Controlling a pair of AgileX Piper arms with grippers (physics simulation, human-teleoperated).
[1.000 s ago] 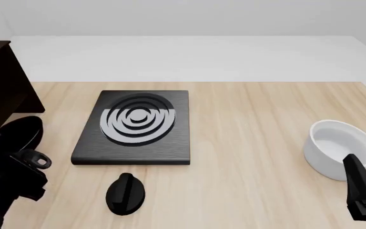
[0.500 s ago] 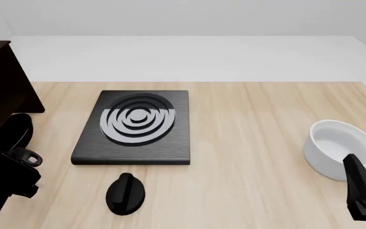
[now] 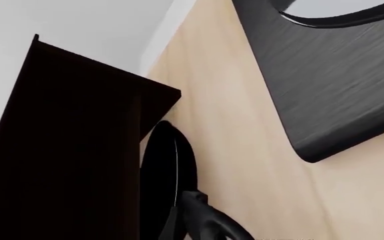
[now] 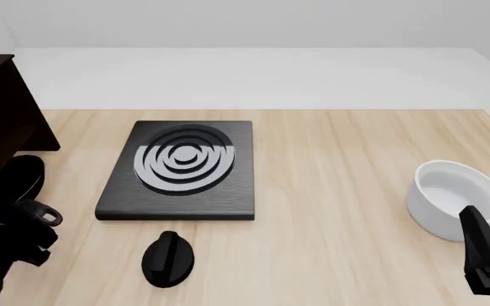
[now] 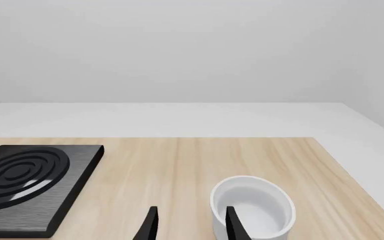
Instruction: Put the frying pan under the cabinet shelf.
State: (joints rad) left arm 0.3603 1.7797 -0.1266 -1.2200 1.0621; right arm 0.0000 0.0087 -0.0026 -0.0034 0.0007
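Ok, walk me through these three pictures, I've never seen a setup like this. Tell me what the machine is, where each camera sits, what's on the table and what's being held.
These are simulator renders of two robot arms working at a wooden table. The front view looks down from above and behind the arms; the other two cameras ride on the arms' wrists.

On the table: a black square plate with grey rings, a small black knob-like piece in front of it, and a white bowl on the right. A dark cabinet stands at the left.

The left end effector is at the black frying pan, which sits right beside the cabinet; its grip cannot be made out. The left wrist view shows the pan against the cabinet's side.

The right end effector is open, holding nothing, near the bowl.
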